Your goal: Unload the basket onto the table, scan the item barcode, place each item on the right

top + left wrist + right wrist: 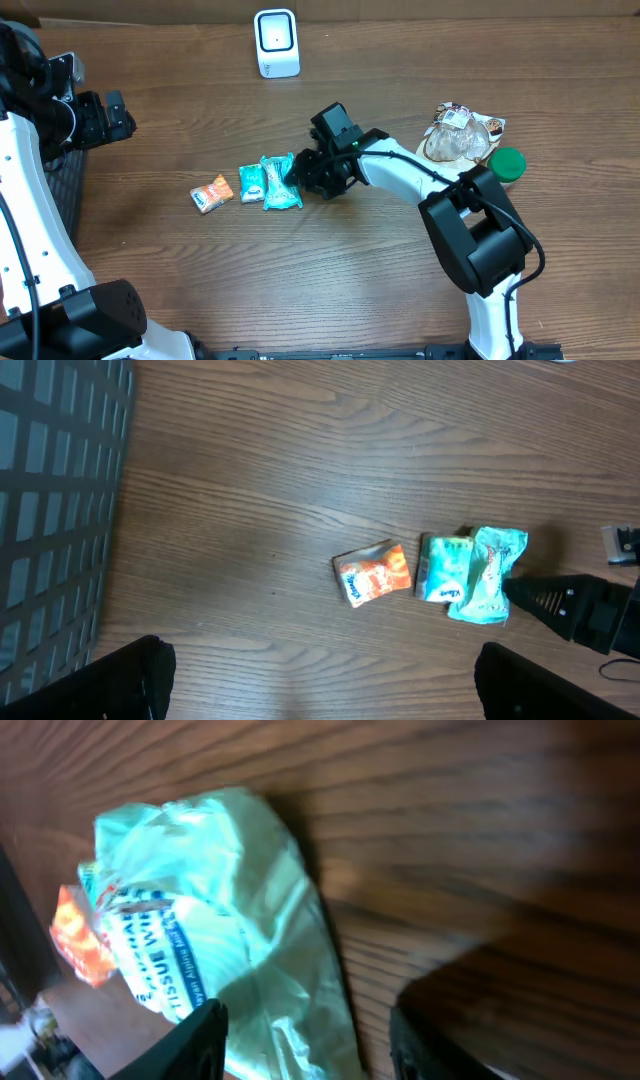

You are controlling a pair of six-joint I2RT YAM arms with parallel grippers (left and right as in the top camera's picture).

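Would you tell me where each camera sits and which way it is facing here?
Overhead: above the table, facing straight down on the scanner and packets; both arms show, with left tool and right tool.
Left wrist: raised at the left, looking down past the basket to the packets; its spread fingers edge the bottom.
Right wrist: low, close to the teal packet; its fingers frame the bottom.
Shared: all three see the teal packet and orange packet.

Centre of the overhead view: we saw a mint-green tissue pack (281,182) with a blue band, a teal-and-white packet (251,182) and an orange-and-white packet (211,193) on the brown wood-grain table (200,110). Upper centre: white scanner (276,42). Right: green lid (506,163).
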